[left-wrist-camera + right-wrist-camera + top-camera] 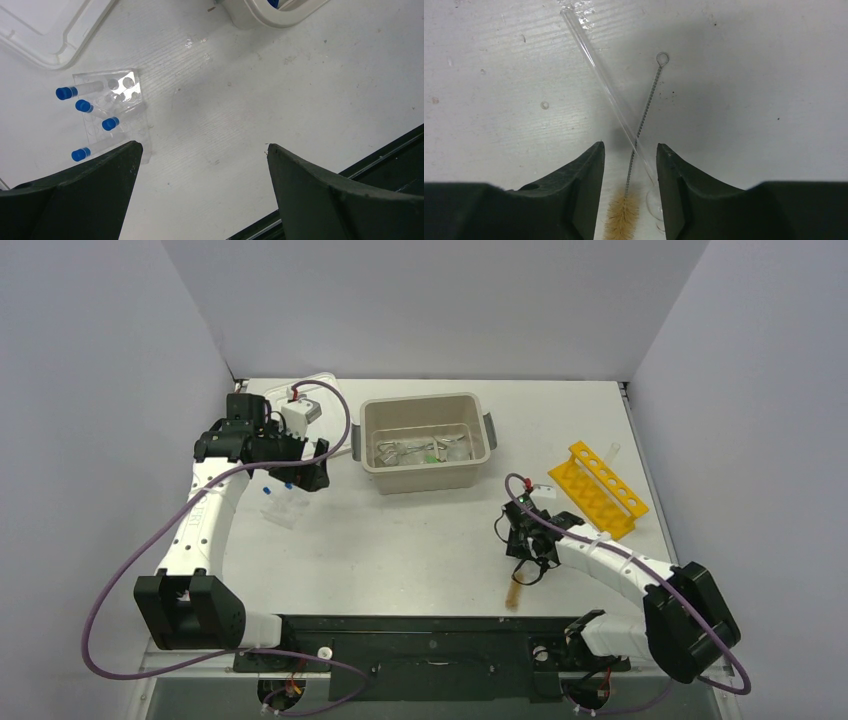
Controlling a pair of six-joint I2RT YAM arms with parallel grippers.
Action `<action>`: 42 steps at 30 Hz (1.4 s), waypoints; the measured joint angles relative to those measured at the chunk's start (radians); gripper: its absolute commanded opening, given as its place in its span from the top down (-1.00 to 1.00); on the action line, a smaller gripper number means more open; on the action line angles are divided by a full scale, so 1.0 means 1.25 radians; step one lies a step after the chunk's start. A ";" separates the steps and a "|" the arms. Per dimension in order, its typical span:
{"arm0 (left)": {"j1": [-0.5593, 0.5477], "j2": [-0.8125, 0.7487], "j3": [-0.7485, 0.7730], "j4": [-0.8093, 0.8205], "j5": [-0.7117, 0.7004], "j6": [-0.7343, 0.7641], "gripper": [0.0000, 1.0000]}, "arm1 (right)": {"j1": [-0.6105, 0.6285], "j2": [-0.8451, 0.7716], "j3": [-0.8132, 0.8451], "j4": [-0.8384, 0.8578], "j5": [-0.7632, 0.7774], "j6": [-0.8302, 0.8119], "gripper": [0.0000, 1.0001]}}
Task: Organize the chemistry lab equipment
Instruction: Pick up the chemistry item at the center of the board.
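text: none legible | labels: none | brands: none | numbers, signs: none

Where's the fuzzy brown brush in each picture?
Top external: the brush lies low, right of centre, just below the right gripper.
Left wrist: not in it.
Right wrist: bottom centre, its wire handle running up between the jaws.
Shared landmark: the right gripper.

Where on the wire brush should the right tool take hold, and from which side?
Probably the twisted stem of the wire brush toward its loop end, from straight above, pinching across it: it lies flat, and the glass rod crosses it nearer the bristles.
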 measured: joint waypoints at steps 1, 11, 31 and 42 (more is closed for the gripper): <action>0.000 0.000 0.000 0.000 0.000 0.000 -0.93 | 0.000 0.011 -0.003 0.011 -0.002 0.000 0.41; 0.000 0.000 -0.004 0.001 0.000 0.000 -0.93 | 0.010 0.065 -0.017 0.063 -0.009 0.009 0.79; 0.000 0.000 -0.004 0.003 0.000 -0.001 -0.93 | 0.048 0.045 0.108 0.022 -0.013 -0.023 1.00; 0.000 0.000 -0.004 0.003 0.000 -0.001 -0.93 | 0.052 0.017 0.195 -0.006 -0.034 -0.053 1.00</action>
